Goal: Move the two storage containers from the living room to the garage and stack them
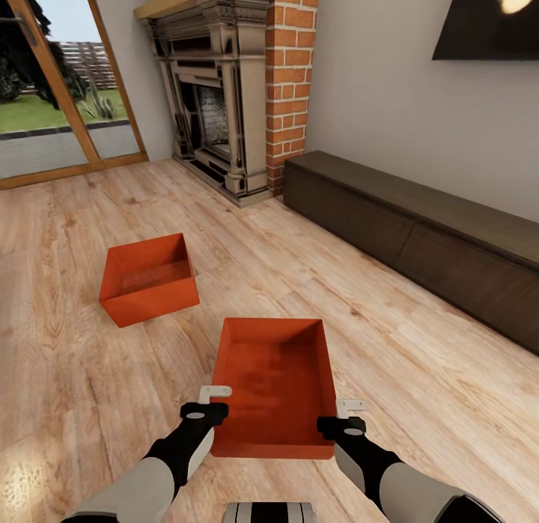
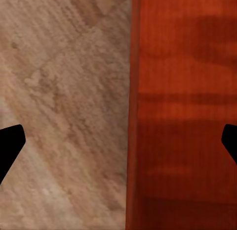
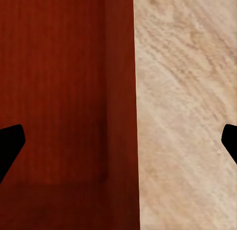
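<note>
Container edges straddled by spread grippers.

Both arms reaching forward and down, left gripper and right gripper level, jaws spread wide

Two orange-red bins on the wood floor: near bin, far bin. Two end effectors: left end effector, right end effector, one at each side of the near bin. One brick fireplace. One low dark cabinet. One black TV. One glass door.
</note>
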{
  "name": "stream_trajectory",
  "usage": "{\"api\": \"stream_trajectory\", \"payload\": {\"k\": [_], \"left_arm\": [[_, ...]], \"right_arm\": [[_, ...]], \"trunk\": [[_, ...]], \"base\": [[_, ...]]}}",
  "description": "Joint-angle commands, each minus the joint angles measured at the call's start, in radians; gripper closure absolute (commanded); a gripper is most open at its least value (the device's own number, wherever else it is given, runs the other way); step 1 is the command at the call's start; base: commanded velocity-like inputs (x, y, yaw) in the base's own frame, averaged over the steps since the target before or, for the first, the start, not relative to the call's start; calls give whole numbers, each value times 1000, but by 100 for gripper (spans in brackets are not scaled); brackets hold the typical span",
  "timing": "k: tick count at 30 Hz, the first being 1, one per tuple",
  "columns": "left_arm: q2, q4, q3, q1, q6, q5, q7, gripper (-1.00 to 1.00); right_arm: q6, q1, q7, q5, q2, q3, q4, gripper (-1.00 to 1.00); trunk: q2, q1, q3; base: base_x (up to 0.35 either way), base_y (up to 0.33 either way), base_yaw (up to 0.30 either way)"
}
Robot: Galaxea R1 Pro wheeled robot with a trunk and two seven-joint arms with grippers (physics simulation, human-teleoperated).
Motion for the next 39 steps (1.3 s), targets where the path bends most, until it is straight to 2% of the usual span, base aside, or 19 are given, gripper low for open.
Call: {"api": "stream_trajectory", "payload": {"k": [1, 4, 11, 39], "left_arm": [[-1, -1, 2, 0, 7, -12, 1, -100], [-1, 1, 2, 0, 7, -15, 0, -100], [-1, 2, 2, 0, 7, -16, 0, -100], [-1, 1, 2, 0, 7, -15, 2, -100]], "right_arm": [[-1, -1, -5, -9, 0, 9, 0, -100], [-1, -1, -5, -9, 0, 9, 0, -100], [-1, -1, -5, -9, 0, 9, 0, -100], [-1, -1, -5, -9, 0, 10, 0, -100]], "trunk": [[0, 0, -1], [0, 0, -1], [-2, 3, -28], [-2, 3, -28]], "base": [[0, 0, 0], [0, 0, 0], [0, 0, 0], [0, 0, 0]]}}
